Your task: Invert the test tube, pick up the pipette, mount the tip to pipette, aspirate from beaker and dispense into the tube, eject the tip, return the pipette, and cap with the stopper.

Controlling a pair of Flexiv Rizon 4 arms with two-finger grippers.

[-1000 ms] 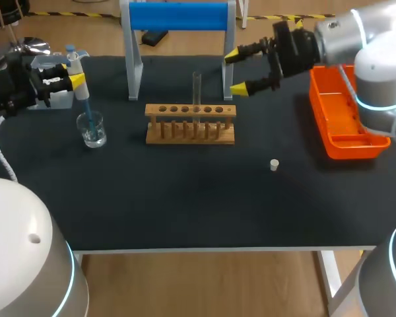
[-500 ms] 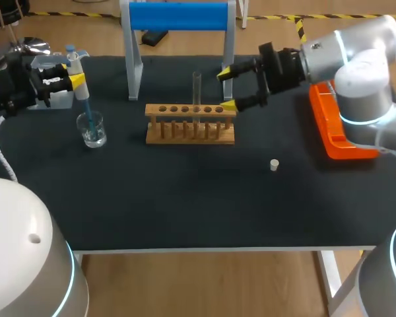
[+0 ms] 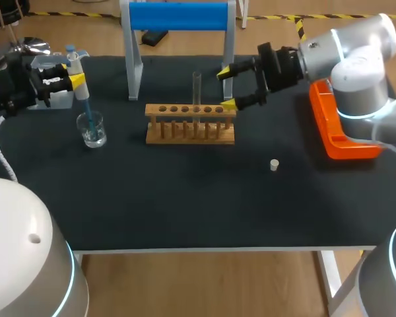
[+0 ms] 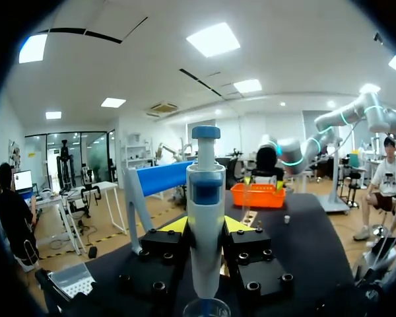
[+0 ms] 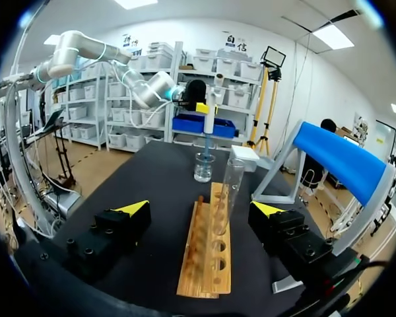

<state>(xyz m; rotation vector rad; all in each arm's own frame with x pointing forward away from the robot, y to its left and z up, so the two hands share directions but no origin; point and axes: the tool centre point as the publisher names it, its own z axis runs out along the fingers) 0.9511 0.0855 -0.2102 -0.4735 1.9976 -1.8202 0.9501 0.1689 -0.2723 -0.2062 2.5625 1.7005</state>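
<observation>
My left gripper point(image 3: 75, 71) is shut on the white and blue pipette point(image 3: 79, 82) at the table's far left. The pipette's blue tip dips into the glass beaker point(image 3: 92, 129). In the left wrist view the pipette point(image 4: 205, 224) stands upright between the fingers over the beaker's rim point(image 4: 206, 308). A clear test tube point(image 3: 197, 92) stands upright in the wooden rack point(image 3: 190, 123). My right gripper point(image 3: 228, 88) is open just right of the tube, by the rack's right end. From the right wrist, the tube point(image 5: 228, 193) rises ahead of the open gripper point(image 5: 201, 209), between its fingers and untouched. A small white stopper point(image 3: 274, 164) lies on the mat.
An orange tray point(image 3: 343, 127) sits at the right edge under my right arm. A blue-topped white stand point(image 3: 178, 17) rises behind the rack. A grey box point(image 3: 59, 99) lies behind the beaker by my left gripper.
My right gripper has moved down and slightly left, by the rack's right end beside the tube. The left arm and pipette stayed put.
</observation>
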